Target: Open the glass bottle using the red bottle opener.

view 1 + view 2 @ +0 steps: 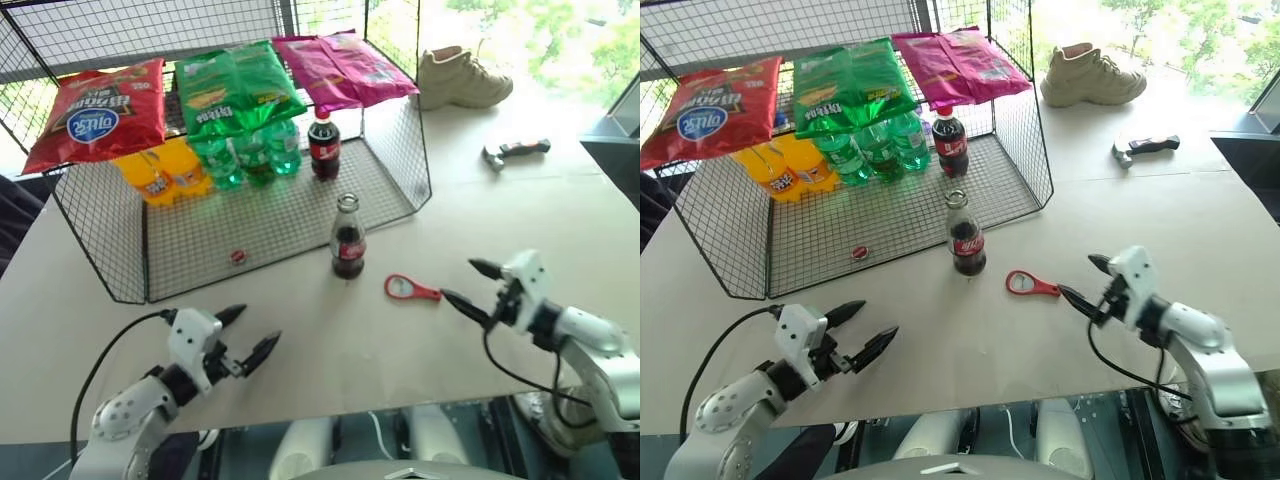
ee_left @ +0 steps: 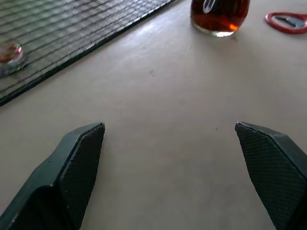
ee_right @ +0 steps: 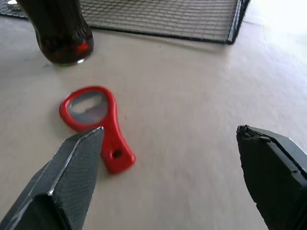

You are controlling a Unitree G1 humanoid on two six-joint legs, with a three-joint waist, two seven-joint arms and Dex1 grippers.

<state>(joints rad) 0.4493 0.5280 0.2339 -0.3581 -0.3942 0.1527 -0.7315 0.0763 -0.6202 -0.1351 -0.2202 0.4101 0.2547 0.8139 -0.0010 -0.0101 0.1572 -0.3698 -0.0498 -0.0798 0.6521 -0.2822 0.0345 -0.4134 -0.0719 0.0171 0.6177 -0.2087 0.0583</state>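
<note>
The glass bottle [image 1: 347, 240] stands upright on the table just in front of the wire rack, dark liquid inside and a red label band. The red bottle opener [image 1: 410, 290] lies flat on the table to its right, ring head toward the bottle. My right gripper [image 1: 460, 281] hovers open and empty just right of the opener's handle; in the right wrist view the opener [image 3: 96, 122] lies beside one finger. My left gripper [image 1: 256, 328] is open and empty near the table's front edge, left of the bottle. A small red cap [image 1: 238, 257] rests on the rack's mesh floor.
The wire rack [image 1: 400, 150] holds orange and green soda bottles and a plastic cola bottle [image 1: 323, 145], with snack bags on top. A beige shoe [image 1: 460, 78] and a hammer-like tool [image 1: 515, 152] lie at the back right. The table's front edge runs just below both grippers.
</note>
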